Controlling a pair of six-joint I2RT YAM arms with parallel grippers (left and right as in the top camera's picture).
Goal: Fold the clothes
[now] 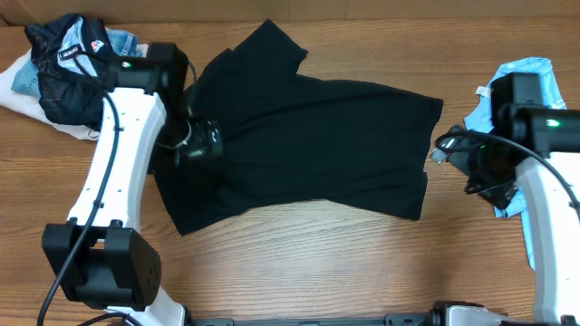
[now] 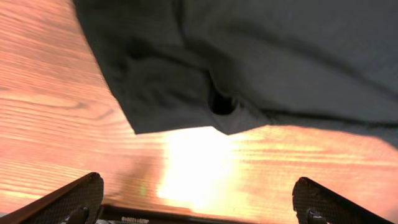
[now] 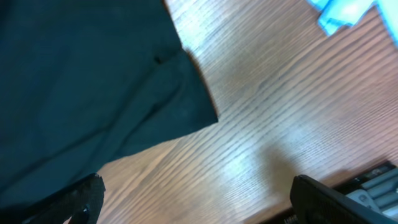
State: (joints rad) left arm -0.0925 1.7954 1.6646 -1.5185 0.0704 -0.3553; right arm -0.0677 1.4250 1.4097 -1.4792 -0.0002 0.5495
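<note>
The T-shirt (image 1: 317, 136) is spread flat across the middle of the table (image 1: 299, 272), with one sleeve turned toward the far edge. To its left, at the far left corner, a jacket (image 1: 63, 72) is heaped on a pile of other garments (image 1: 16, 89). Another shirt (image 1: 524, 72) is laid at the right edge, partly hidden under the right arm. The left gripper (image 1: 201, 143) is placed at the T-shirt's left edge. The right gripper (image 1: 453, 149) is held just beside its right edge, between the two shirts.

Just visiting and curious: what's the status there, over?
Left gripper open, right gripper open, both empty. Black T-shirt spread out, not yet folded. Blue shirt, jacket pile off to the sides.
</note>
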